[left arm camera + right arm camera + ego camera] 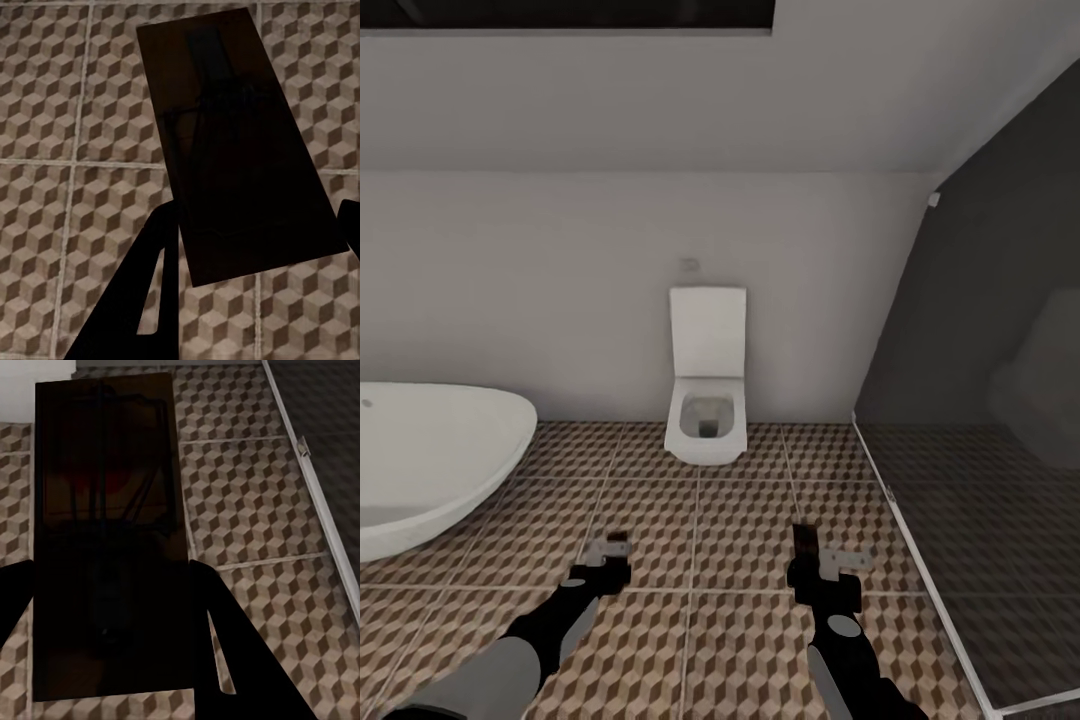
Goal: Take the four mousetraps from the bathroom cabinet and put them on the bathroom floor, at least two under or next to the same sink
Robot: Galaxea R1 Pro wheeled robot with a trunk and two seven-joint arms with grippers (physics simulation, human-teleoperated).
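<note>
Nearest you, each gripper pinched a mousetrap: the left gripper held one mousetrap, the right gripper another mousetrap, both above the bathroom floor. The traps looked thin and only edge-held, so a jolt could have slipped one loose. Farther off stood the bathtub, the toilet and the glass partition; setting traps down here, far from any sink, would probably have failed the task.

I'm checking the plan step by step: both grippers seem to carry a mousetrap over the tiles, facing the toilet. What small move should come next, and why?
Probably turn the base to look for the sink. Each gripper, left and right, holds a mousetrap above the bathroom floor, but ahead stand a toilet and bathtub.
</note>
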